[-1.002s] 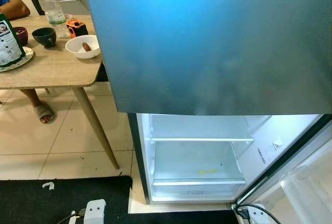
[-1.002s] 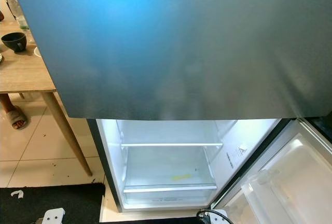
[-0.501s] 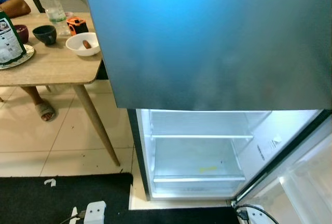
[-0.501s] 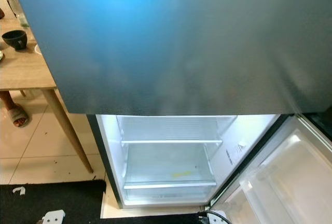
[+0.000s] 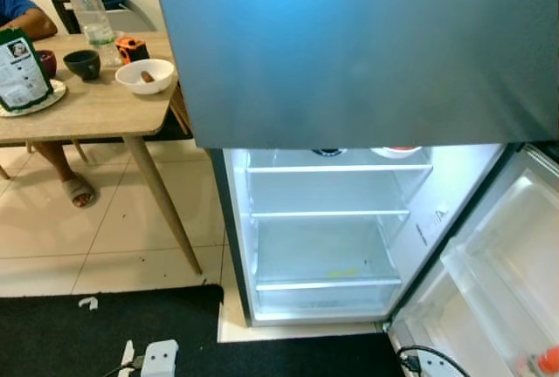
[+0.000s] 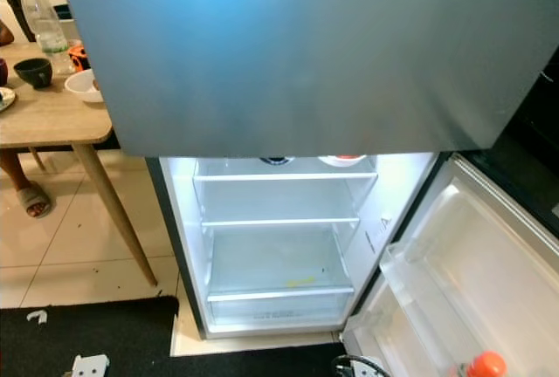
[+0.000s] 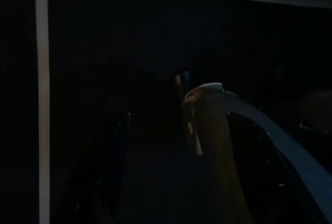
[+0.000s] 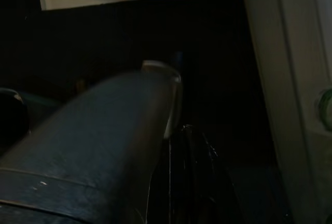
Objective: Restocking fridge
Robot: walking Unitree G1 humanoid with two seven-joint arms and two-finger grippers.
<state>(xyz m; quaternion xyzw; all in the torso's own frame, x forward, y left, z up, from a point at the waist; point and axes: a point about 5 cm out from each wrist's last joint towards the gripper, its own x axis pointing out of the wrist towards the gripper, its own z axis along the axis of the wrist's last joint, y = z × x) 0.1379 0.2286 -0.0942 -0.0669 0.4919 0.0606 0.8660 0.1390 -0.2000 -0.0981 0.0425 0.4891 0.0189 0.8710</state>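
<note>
Two glass shelves [image 5: 330,214] are sitting bare in the lit lower compartment of the fridge [image 5: 327,237], whose door [image 6: 472,272] is standing swung wide on the robot's right, with an orange-capped bottle [image 6: 485,365] resting low in its door rack. Above, the closed grey upper door [image 5: 358,45] is looming close, and just under its lower edge two dishes [image 5: 395,151] are peeking out on the top shelf. To the left a wooden worktop [image 5: 96,106] is carrying a clear water bottle [image 5: 89,10], a white bowl [image 5: 145,76], a dark cup [image 5: 85,64] and a green packet [image 5: 21,70], with a person sitting behind it. Those stockable things are lying well apart to the left of the fridge, so the left arm is probably nearer them. Both wrist views are looking dark, each arm hanging low by the black mat [image 5: 105,329]; how far either end effector is open, or what it is holding, I cannot tell.
</note>
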